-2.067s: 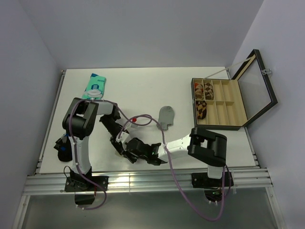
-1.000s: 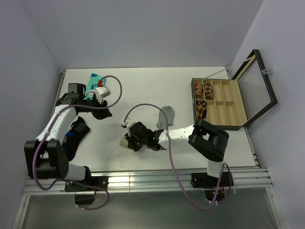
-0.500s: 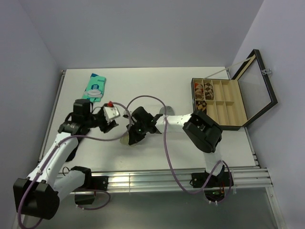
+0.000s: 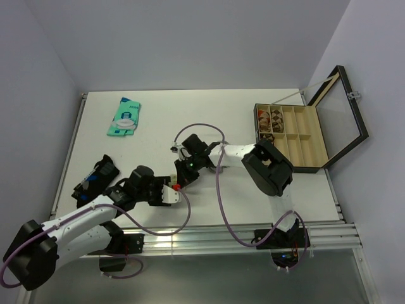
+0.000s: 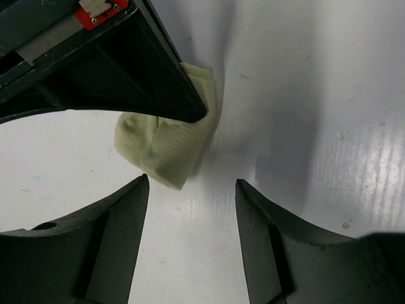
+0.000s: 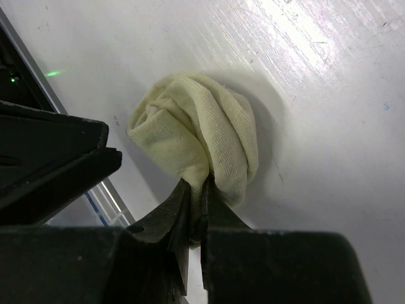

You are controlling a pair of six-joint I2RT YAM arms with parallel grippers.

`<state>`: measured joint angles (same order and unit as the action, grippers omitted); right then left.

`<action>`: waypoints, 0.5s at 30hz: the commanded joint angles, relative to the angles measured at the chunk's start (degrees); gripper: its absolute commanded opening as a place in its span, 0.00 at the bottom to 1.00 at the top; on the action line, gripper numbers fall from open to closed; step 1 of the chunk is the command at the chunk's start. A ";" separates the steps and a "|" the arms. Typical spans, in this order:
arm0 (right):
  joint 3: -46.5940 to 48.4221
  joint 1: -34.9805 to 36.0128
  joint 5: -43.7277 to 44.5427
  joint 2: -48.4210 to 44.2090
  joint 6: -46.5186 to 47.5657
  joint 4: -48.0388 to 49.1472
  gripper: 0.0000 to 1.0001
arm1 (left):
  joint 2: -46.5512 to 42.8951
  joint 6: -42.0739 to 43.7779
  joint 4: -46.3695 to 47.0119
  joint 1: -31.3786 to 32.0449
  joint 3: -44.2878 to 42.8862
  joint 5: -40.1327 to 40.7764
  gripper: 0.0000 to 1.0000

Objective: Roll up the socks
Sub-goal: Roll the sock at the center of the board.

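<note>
Where the sock lay: the pale sock sat on the white table as a loose, rounded bundle, between the two arms and towards the near edge.
Right gripper: the right gripper was pinched tight on a fold at the near side of the bundle; from its wrist camera I saw the fabric bunched up out of the closed tips.
Left gripper: the left gripper stood spread wide with nothing between its jaws, just short of the bundle and lined up with it, apart from the cloth.
Texture: ribbed knit, soft and thin, with several overlapping layers showing at the open end of the roll.
Handling, as I judged it: very light and limp, with no stiffness of its own; not fragile and not slippery. The layers looked springy enough to unwind if the pinch were let go.
Where to take hold, as I judged it: across the thick middle of the bundle, both jaws squeezing all layers together, rather than on a single loose edge, which would only peel a layer away.
Risk, as I judged it: the two grippers were close together, so an approach from the free side seemed safest.
</note>
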<state>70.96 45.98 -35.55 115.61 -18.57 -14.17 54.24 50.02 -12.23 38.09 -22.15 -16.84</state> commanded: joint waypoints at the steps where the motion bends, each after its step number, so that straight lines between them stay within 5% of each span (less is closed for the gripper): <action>1: -0.03 -0.45 2.94 2.95 1.43 -6.30 0.00 | 0.86 0.61 9.14 2.86 1.23 5.24 0.62; 15: -0.56 -0.71 2.42 3.13 1.34 -5.69 0.00 | 7.55 3.59 17.86 4.80 2.82 5.51 0.57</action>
<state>71.05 45.69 -36.56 115.98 -18.59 -14.22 61.91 52.05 2.72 42.48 -19.27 -10.55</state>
